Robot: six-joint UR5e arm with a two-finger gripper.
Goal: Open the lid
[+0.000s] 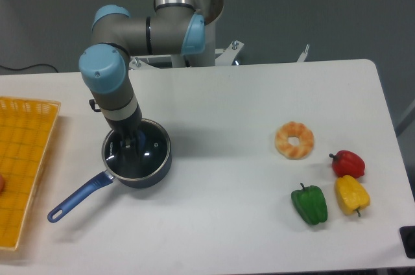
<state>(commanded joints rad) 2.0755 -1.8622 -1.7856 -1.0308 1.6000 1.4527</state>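
Observation:
My gripper [130, 140] points down over the middle of the dark lid [135, 166]. Its fingertips are dark against the lid, so whether they are apart or touch the knob cannot be made out. The lid lies on the round pot [154, 179] at the left of the table. A blue handle [80, 197] sticks out from the pot toward the lower left. The gripper and arm cover the lid's upper left part.
At the far left stands a yellow-orange crate [24, 165]. On the right lie an orange ring [283, 142], a green pepper [310, 205], a red pepper [349, 164] and a yellow pepper [351, 195].

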